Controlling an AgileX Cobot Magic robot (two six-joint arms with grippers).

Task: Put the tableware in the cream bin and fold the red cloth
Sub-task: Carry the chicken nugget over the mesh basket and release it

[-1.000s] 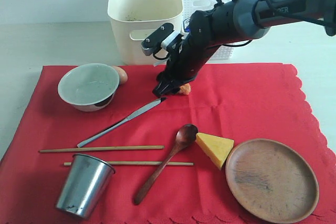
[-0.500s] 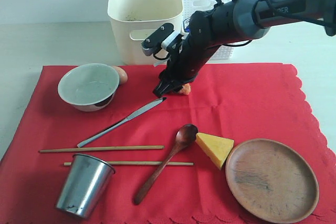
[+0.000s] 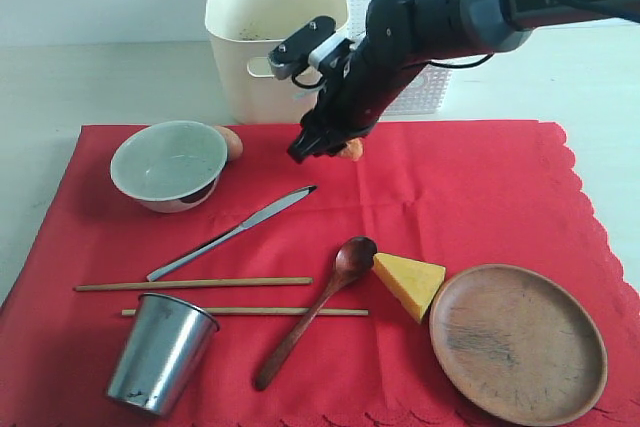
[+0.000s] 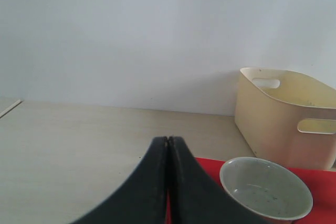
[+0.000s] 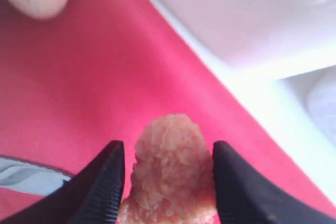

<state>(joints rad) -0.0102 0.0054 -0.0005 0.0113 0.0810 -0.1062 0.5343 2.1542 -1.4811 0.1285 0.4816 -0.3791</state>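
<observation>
- Seven pieces of tableware lie out on the red cloth (image 3: pixel 480 197), which covers most of the surface (image 3: pixel 60 87).
- Bottom of the frame: the steel cup (image 3: pixel 160 352) at lower left and the round wooden plate (image 3: pixel 518 342) at lower right.
- Just above them: the dark wooden spoon (image 3: pixel 315 312) lies on a slant. The two chopsticks (image 3: pixel 195 284) run left to right, and a cheese wedge (image 3: pixel 408 282) sits between the spoon's bowl and the plate.
- Middle: the silver knife (image 3: pixel 235 232) has its long axis running from lower left to upper right. Its blade tip points at the right claw (image 3: pixel 310 144), which hangs just up and right of that tip.
- Left of centre: the pale bowl (image 3: pixel 168 162), with an egg (image 3: pixel 231 142) tucked against its far side.
- The right claw is closed on an orange-pink food lump (image 5: pixel 168 177), not tableware, so I judge it must shed that first.
- Top of the frame: the cream bin (image 3: pixel 275 32) stands just behind the claw, with a white basket (image 3: pixel 420 97) beside it, partly hidden by the arm.
- The left claw (image 4: pixel 168 145) is closed and empty, facing the bowl and bin. The right arm looks nearer the knife.
</observation>
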